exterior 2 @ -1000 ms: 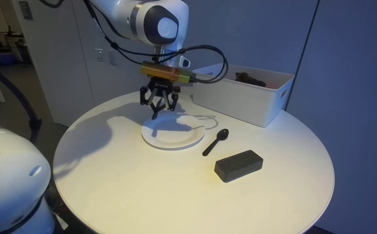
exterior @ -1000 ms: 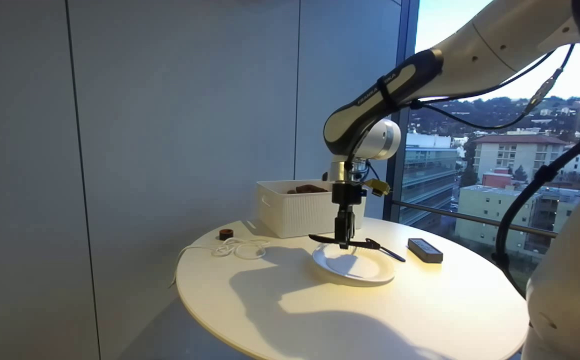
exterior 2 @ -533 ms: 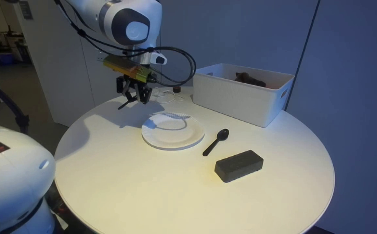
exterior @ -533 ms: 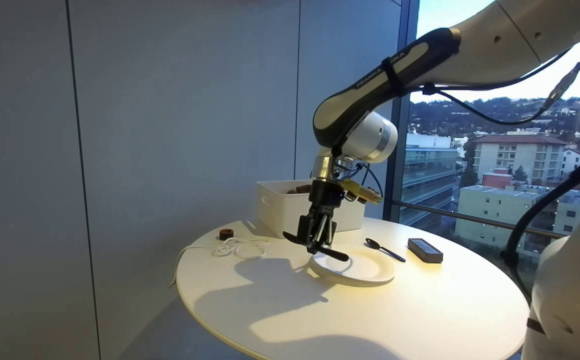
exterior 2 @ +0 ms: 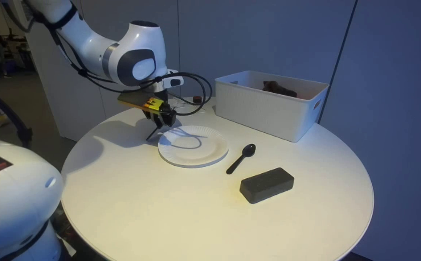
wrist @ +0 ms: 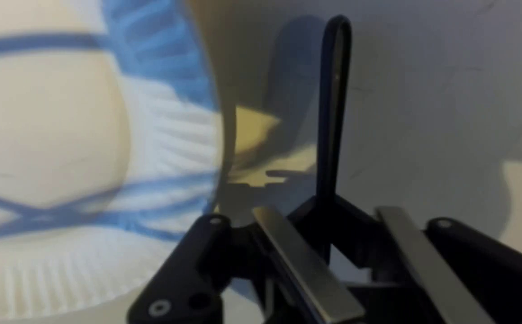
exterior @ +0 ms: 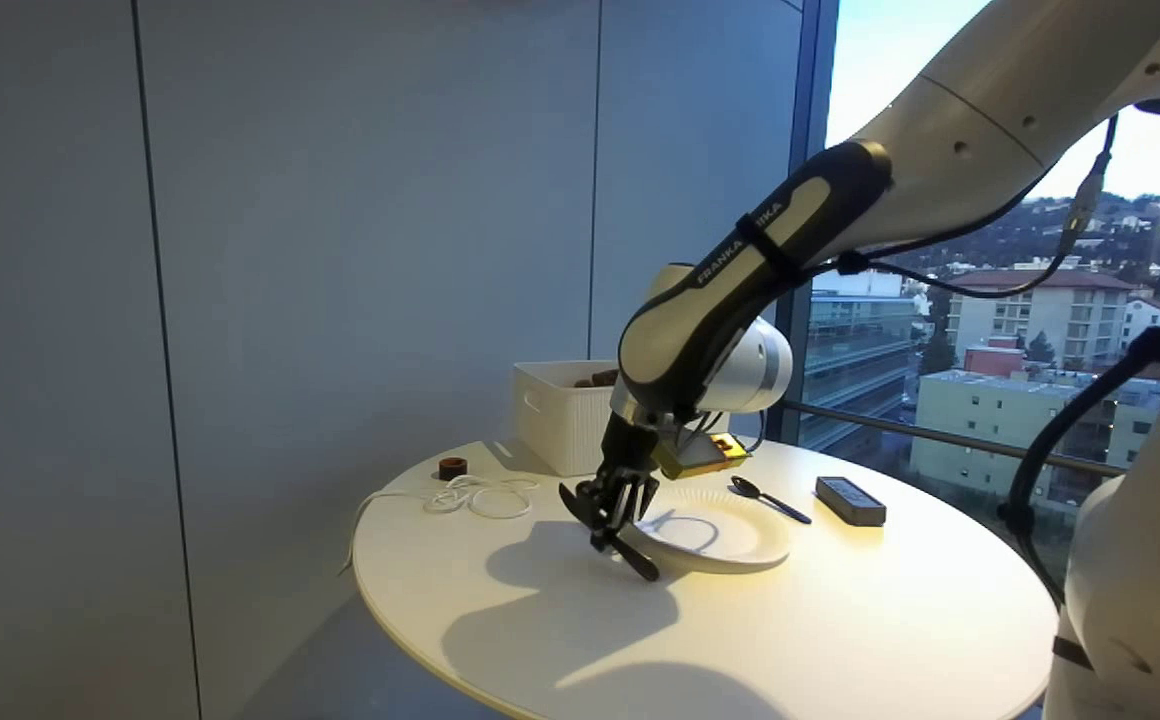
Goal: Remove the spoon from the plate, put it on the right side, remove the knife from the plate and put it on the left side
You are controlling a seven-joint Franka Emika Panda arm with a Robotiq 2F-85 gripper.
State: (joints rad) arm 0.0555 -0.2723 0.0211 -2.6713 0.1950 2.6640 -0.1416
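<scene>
The dark knife (wrist: 333, 108) is held in my gripper (wrist: 326, 204), whose fingertips close on it from both sides. Its shadow falls apart from it on the table, so it is off the surface here; I cannot tell whether its lower end touches. In an exterior view the gripper (exterior: 608, 535) is low beside the white plate (exterior: 730, 560), with the knife's handle (exterior: 637, 560) slanting down. The knife also shows partly behind the arm (exterior 2: 152, 134). The plate (exterior 2: 192, 161) bears no utensil. The dark spoon (exterior 2: 242, 157) lies on the table across the plate from my gripper; it also shows here (exterior: 772, 500).
A stubby black block (exterior 2: 266, 185) lies beyond the spoon. A white rectangular box (exterior 2: 261, 112) with brown things inside stands at the table's far side. A white cable (exterior: 485, 495) and a small dark roll (exterior: 452, 468) lie near the edge of the round white table (exterior: 840, 620).
My gripper has carried the knife off from above the plate to beside it, then down towards the table, tilting and turning the knife. The spoon, plate and block have not moved.
</scene>
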